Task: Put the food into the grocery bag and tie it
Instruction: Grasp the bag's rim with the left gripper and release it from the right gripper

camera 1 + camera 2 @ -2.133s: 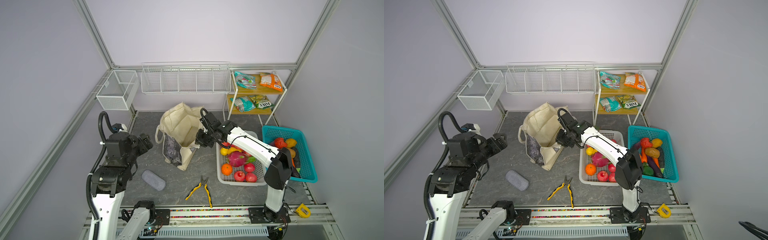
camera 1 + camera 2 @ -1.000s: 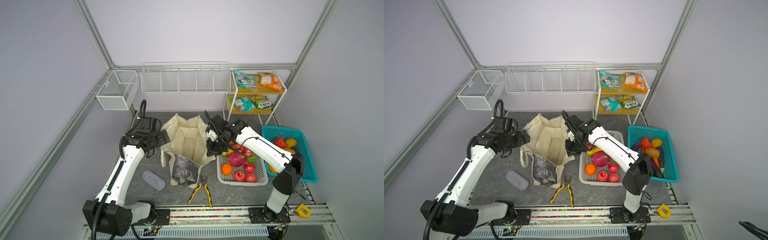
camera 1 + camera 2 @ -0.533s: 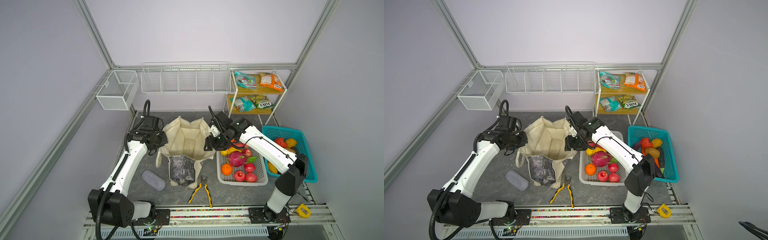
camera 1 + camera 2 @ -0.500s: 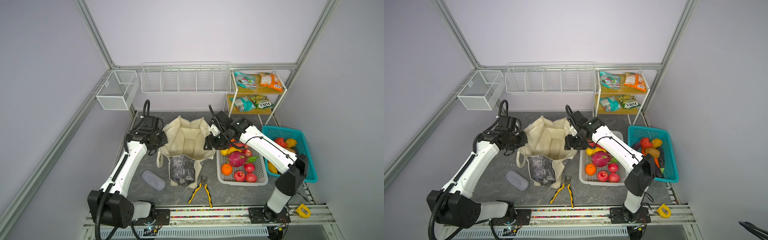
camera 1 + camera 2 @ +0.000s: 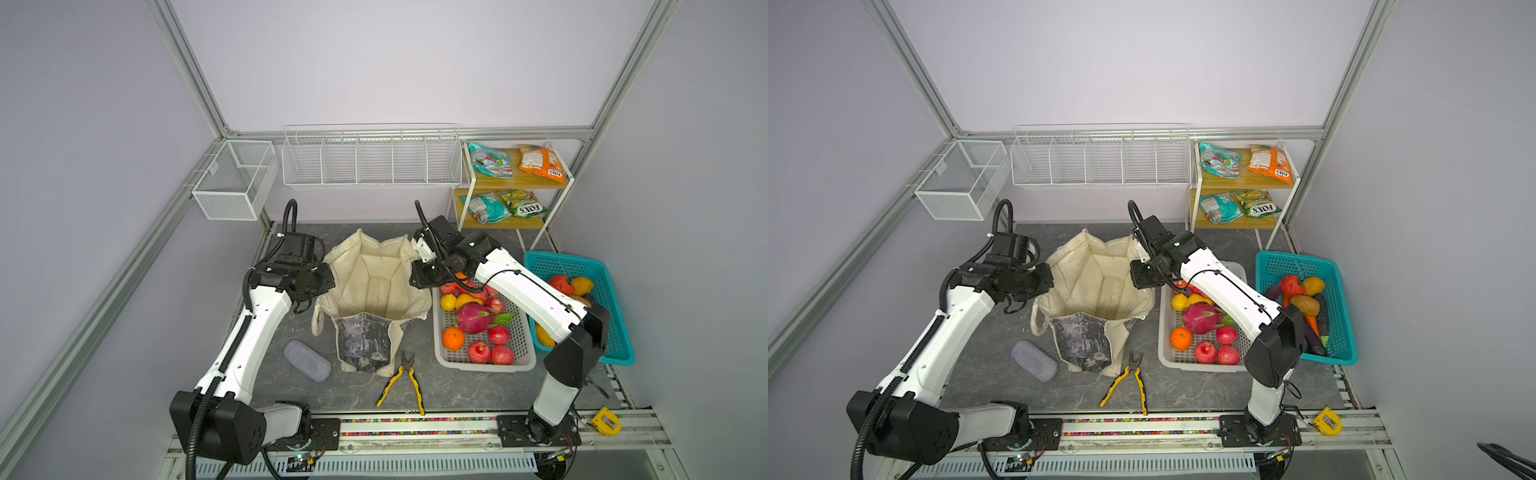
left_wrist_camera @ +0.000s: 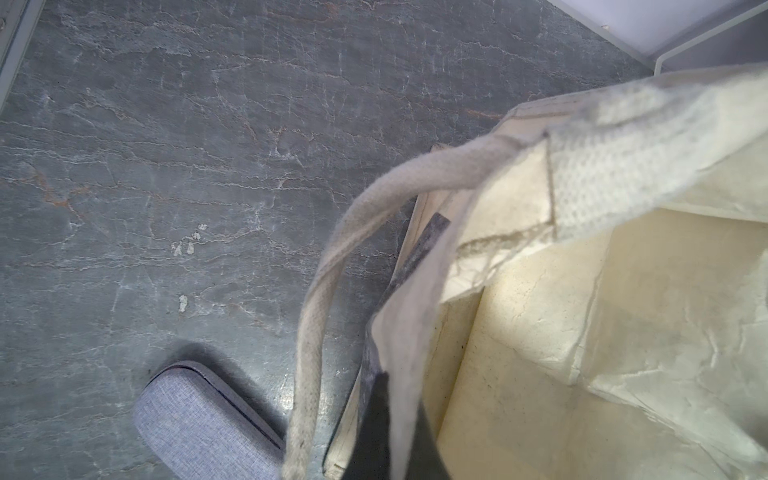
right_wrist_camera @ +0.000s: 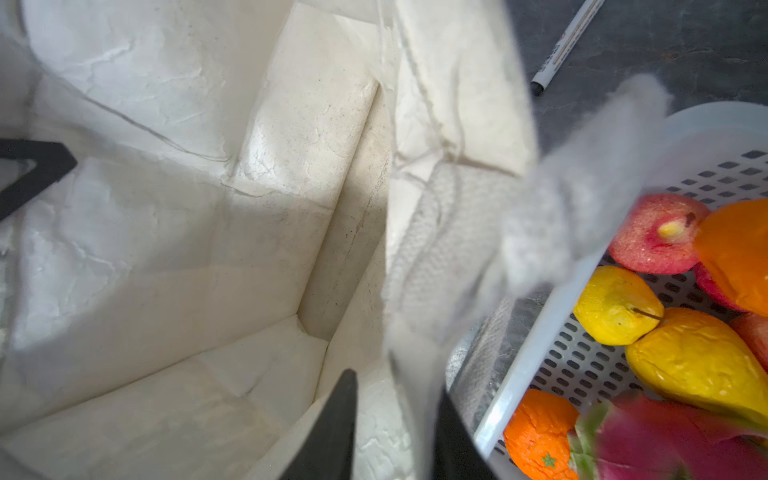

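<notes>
The fingers (image 6: pixel 372 432) of the left gripper (image 6: pixel 403 399) are closed tight on the left rim of the grocery bag (image 5: pixel 376 274), with the cream cloth pinched between them. The right gripper (image 7: pixel 397 390) has its fingers (image 7: pixel 332 432) set narrow, one inside and one outside the bag's right rim, with the wall of cloth still loose between them.

In both top views the bag stands upright on the grey table (image 5: pixel 457 395), near its middle. Its mouth faces up and is stretched wide between the two grippers, so the long axis of the opening runs left to right. Its dark mottled panel (image 5: pixel 363 343) faces the front rail. One strap handle (image 6: pixel 324 291) hangs in a loose loop down the bag's left side.

Just right of the bag sits the white basket (image 5: pixel 482 366), its near corner touching the cloth in the right wrist view. In it the dragon fruit (image 5: pixel 473 318) lies with its long axis left to right and its green tips pointing toward the teal basket (image 5: pixel 619 332). An orange (image 5: pixel 453 338) and red apples (image 5: pixel 478 352) lie in front of it. FOX'S packets (image 5: pixel 521 203) lie on the wooden shelf (image 5: pixel 509 183) at the back right, well apart from the bag.

A grey case (image 5: pixel 306 360) lies near the bag's front left, and yellow-handled pliers (image 5: pixel 401 382) lie just before it, jaws pointing toward the bag.
</notes>
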Robot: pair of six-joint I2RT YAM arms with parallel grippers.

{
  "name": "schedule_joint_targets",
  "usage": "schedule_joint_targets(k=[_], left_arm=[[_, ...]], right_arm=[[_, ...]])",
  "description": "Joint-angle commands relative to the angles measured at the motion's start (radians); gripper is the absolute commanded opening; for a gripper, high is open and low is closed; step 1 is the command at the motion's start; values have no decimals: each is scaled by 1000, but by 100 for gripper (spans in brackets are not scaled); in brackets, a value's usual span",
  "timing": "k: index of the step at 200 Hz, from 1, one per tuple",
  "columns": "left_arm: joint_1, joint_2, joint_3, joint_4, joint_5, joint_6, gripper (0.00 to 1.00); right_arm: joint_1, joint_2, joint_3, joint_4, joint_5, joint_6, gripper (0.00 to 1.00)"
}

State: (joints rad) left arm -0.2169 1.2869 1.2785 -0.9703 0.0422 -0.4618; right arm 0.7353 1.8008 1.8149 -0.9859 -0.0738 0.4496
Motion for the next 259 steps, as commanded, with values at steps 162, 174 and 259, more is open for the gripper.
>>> schedule_joint_targets(k=[162,174,259], left_arm=[[-2,-106,-1,-26,-130,-158,0],[-2,-101,-18,-11,-110,-158,0],[-2,-103,-46,-10,-97,-122,37]], right_arm=[[14,170,384,-357,275,-103,12],[16,173,373,-345,257,-95,14],[18,102,339,-324,265,-65,41]])
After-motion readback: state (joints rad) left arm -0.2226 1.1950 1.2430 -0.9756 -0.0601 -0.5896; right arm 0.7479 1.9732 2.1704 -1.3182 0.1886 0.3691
